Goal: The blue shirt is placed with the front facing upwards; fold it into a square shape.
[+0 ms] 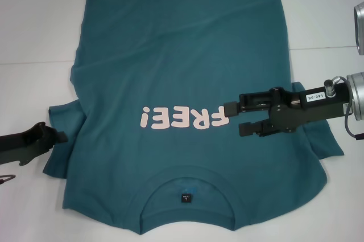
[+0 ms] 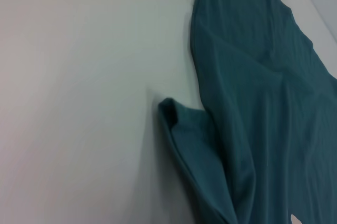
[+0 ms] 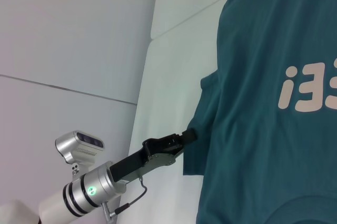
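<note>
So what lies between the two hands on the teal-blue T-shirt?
In the head view, the pale pink FREE! print on the teal-blue cotton T-shirt lies between the left hand and the open right hand.

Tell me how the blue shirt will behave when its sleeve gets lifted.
The blue shirt looks thin and wrinkled, so it will probably drape limply. Its sleeve already curls by the left gripper, so it may bunch. The right gripper, jaws open, hovers above the print.

blue shirt (image 1: 182, 71): teal-blue | print (image 1: 185, 119): pale pink | neck label (image 1: 185, 198): apparently dark | worktop (image 1: 34, 25): white | grippers: black
</note>
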Controlling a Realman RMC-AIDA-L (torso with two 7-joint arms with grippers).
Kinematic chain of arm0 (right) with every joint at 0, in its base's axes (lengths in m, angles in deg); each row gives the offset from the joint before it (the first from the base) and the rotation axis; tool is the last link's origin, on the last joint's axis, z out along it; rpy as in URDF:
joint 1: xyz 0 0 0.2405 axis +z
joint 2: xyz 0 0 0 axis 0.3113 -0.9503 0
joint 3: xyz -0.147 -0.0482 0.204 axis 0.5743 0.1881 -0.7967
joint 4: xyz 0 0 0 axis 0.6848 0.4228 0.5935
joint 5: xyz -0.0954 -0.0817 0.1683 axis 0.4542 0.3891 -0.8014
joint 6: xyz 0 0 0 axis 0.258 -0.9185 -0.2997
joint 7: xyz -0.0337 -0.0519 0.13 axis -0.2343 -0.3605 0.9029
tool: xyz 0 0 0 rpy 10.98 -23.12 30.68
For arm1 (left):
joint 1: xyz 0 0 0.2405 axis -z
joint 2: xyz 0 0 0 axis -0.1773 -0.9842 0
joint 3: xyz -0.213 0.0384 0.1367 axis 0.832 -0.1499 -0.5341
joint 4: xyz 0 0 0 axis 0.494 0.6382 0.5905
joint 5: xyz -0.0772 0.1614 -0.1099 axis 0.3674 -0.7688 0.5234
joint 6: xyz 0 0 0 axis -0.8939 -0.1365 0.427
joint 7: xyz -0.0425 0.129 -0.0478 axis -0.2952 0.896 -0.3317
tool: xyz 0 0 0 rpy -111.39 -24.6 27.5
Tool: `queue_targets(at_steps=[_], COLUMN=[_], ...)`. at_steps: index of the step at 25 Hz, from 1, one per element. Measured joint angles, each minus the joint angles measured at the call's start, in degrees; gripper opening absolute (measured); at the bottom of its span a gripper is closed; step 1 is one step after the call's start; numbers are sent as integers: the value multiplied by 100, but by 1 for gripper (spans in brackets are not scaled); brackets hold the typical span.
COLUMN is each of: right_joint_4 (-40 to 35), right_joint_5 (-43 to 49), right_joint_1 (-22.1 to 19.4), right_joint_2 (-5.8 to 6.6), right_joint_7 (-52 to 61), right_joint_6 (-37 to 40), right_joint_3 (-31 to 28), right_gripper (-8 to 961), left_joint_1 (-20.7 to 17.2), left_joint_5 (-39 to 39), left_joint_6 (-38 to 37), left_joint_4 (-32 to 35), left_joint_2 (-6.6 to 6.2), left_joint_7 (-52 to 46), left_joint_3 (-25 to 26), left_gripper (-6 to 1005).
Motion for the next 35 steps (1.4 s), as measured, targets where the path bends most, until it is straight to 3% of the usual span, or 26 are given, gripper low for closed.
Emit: queue_targets(at_steps=[5,9,17,22,35], right_joint_4=[0,0,0,0,0], right_joint_5=[0,0,0,0,0], right_joint_1=[-18,-32,-35,-54,-36], right_joint_2=[-1,-2,-10,-19,-35], right_joint_7=[2,2,2,-7,-1], right_joint_6=[0,0,-10,-7,-23], right_joint_3=[-24,-28,-29,-29,-20], right_gripper=[912,911,911,910,909], left_joint_1=[-96,-114,183,242,343], left_joint_5=[-3,-34,-919,-1309,-1345], left_joint_6=[-68,-83,-4,12,-523], left_joint_4=[244,311,434,758,1179], left_joint_2=[27,-94,-401,-444,-513], left_joint_7=[-17,-29,-47,-158,-282], left_joint_3=[-20,-20,126,221,177], left_gripper=[105,9,11,12,14])
